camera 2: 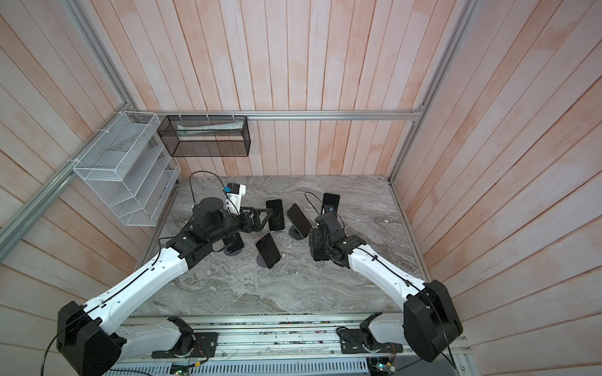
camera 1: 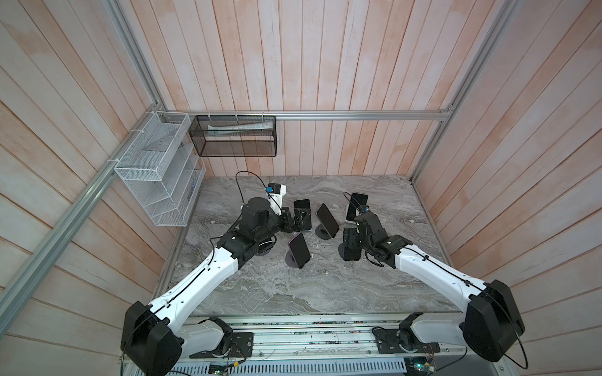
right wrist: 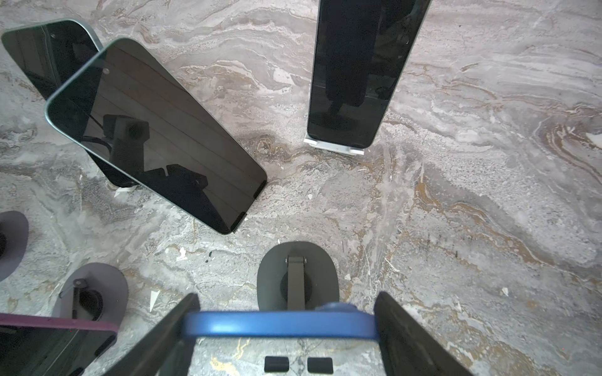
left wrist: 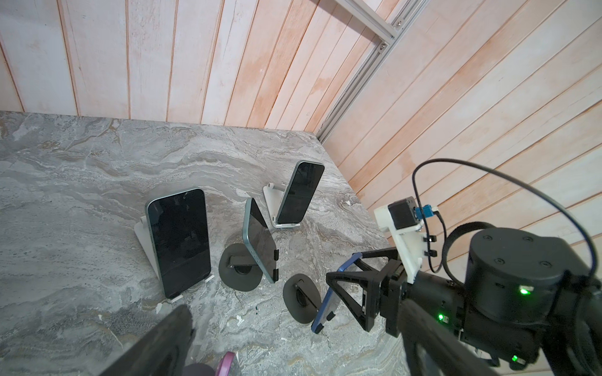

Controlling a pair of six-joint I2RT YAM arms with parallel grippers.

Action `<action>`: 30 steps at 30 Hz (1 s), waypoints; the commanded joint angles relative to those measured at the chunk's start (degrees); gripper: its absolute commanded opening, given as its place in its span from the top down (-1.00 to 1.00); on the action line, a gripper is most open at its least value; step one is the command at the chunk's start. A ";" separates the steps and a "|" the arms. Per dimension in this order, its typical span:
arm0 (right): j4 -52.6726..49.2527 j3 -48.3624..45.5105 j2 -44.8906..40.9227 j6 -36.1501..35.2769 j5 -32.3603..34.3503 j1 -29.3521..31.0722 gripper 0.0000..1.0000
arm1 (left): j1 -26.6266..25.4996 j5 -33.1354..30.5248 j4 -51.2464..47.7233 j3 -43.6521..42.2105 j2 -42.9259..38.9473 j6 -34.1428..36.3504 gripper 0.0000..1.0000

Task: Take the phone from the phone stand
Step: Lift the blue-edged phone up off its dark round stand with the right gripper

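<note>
The blue phone (right wrist: 280,324) sits on its dark stand (right wrist: 296,276) with the round foot, on the right part of the stone table (camera 1: 293,286). In both top views my own arm hides most of it. The phone stands tall and leans back a little on the stand's arm. Its long way runs from the two small hooks at the bottom up to the top edge, and that top edge points up at my right wrist. Its screen faces back toward my right arm, and the stand is on the far side of it. My right gripper (right wrist: 286,298) is above it, right over that top edge. One finger is on each long side, so I reach across its short way. Both fingers look like they touch the blue edges, but I cannot tell how hard the squeeze is. I think the next move must go up along the long way, so the bottom slips out of the hooks. My left gripper (camera 2: 266,220) is wide open and holds nothing. It is well apart, over by the tall dark phone (camera 2: 275,215), so my right arm is the near one.
</note>
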 commanded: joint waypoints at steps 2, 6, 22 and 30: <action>1.78 -1.33 0.21 -0.06 1.65 0.23 -0.67 | 0.31 0.35 1.14 0.02 0.23 0.27 -1.00; 1.90 -1.42 0.69 0.01 1.31 0.22 -0.67 | 0.35 0.43 1.23 0.00 0.06 0.36 -1.00; 1.29 -0.94 -2.80 -0.08 4.00 1.01 -0.51 | 0.46 1.11 1.89 -0.17 -0.52 0.54 -1.00; 0.30 -0.31 -3.74 -0.25 4.77 1.59 -0.49 | 0.39 1.57 2.32 -0.36 -1.13 0.52 -1.00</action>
